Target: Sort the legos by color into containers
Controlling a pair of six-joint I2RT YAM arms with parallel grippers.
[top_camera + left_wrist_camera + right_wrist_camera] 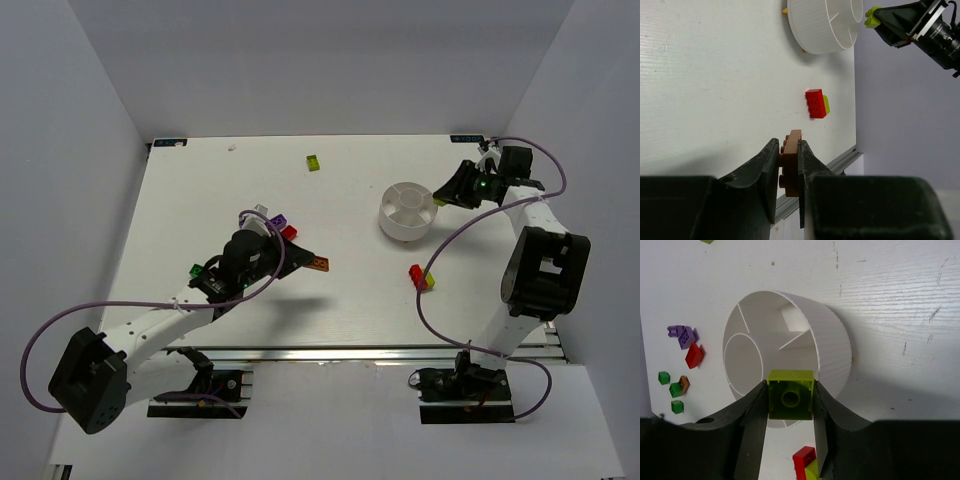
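The yellow-green brick is clamped between the two fingers of the right claw, with its hollow underside facing the wrist camera. It hangs at the near rim of the white divided bowl. The bowl lies straight ahead of this claw. Its round middle cup is just past the brick and the wedge sections fan out beyond, but I cannot tell which section the brick lines up with. The right arm is by far the nearer one to the bowl, so the drop looks to be its job. Farther out, the left claw is closed on a flat orange brick whose long axis runs out along the fingers. The bowl lies well ahead of that claw and to its right, with a red brick between.
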